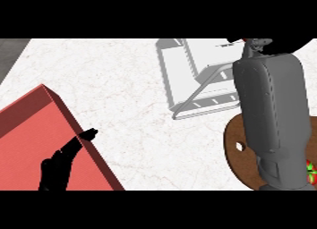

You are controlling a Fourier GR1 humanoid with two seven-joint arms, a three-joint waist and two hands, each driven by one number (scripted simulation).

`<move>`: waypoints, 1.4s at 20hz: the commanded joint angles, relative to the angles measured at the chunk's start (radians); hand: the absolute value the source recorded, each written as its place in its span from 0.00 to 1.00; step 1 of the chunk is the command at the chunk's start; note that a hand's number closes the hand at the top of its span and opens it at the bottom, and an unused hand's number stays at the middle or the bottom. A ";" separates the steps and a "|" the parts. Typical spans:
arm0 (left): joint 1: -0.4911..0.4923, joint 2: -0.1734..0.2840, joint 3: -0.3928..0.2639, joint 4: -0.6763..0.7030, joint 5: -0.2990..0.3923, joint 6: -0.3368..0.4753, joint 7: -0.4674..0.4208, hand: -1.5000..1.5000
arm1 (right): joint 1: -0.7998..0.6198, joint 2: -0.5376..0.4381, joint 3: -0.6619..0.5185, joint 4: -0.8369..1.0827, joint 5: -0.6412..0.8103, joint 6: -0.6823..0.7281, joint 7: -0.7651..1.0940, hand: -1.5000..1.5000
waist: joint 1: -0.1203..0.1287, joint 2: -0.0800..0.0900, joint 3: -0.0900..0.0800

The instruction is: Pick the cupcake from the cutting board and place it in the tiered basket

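Now the right forearm (272,116) is seen stretched up the right side of the view, across the round brown cutting board (239,152), with the right hand (270,44) at the top edge over the white tiered basket (187,74). How its fingers stand cannot be told, since the hand is cut off by the frame and mostly hidden behind the arm. A small red speck is glimpsed just beside the hand, but the cupcake itself cannot be made out, and whether it is held cannot be told. Something red and green (312,171) is part hidden at the board's right edge, behind the forearm. The left hand (65,161) is shown at lower left, fingers together, resting over the red box (29,129). The white marbled bench (115,76) carries everything. No writing or labels can be read.
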 commanded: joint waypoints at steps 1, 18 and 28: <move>-0.044 -0.041 0.003 0.042 0.007 0.007 0.013 0.50 | 0.006 0.006 -0.009 -0.021 -0.055 -0.279 0.183 0.00 | 0.001 0.007 -0.019; 0.020 -0.043 0.019 0.031 0.007 0.037 0.007 0.50 | 0.097 0.006 -0.035 -0.376 0.361 -0.414 0.243 0.00 | -0.085 -0.028 -0.022; 0.085 -0.023 0.049 0.008 0.028 0.043 0.008 0.50 | 0.266 0.006 0.079 -0.839 0.367 -0.156 0.226 0.00 | -0.137 -0.060 -0.022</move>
